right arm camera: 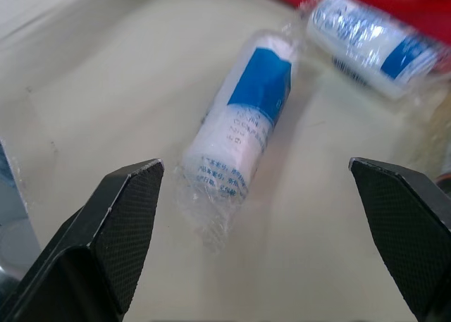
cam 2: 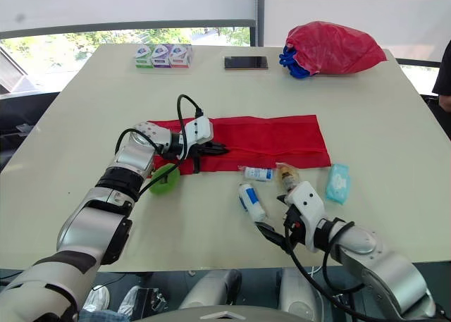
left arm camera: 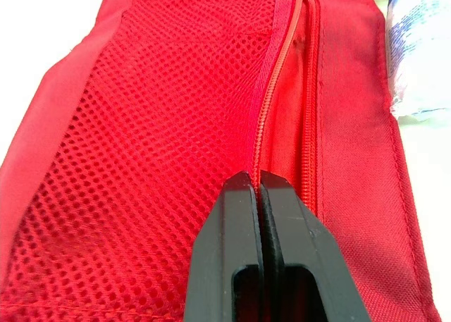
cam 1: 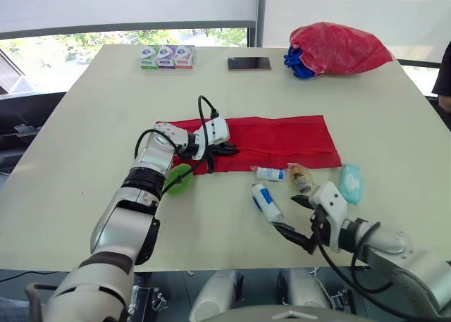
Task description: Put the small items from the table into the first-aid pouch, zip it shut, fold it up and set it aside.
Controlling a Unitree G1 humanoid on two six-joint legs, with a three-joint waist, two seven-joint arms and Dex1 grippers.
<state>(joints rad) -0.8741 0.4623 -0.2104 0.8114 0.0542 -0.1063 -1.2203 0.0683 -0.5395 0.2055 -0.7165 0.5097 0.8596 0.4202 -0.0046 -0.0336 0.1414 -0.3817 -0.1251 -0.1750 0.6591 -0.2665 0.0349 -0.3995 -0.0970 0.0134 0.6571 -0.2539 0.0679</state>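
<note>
The red first-aid pouch (cam 1: pixel 282 140) lies flat and unfolded in the middle of the table. My left gripper (cam 1: pixel 227 150) rests on its left end, fingers shut, their tips (left arm camera: pixel 255 182) on the zipper line beside the mesh pocket (left arm camera: pixel 155 146). My right gripper (cam 1: pixel 287 213) is open near the front edge, its fingers either side of a blue-and-white bandage roll (right arm camera: pixel 239 132) without touching it. A second wrapped roll (cam 1: pixel 270 173), a small brownish packet (cam 1: pixel 301 177) and a teal packet (cam 1: pixel 350 183) lie along the pouch's front edge. A green item (cam 1: pixel 179 179) sits under my left forearm.
At the far side of the table are a red plastic bag (cam 1: pixel 338 48) with something blue under it, a phone (cam 1: pixel 248 63) and three small boxes (cam 1: pixel 166 56). A person's dark sleeve (cam 1: pixel 444 75) shows at the right edge.
</note>
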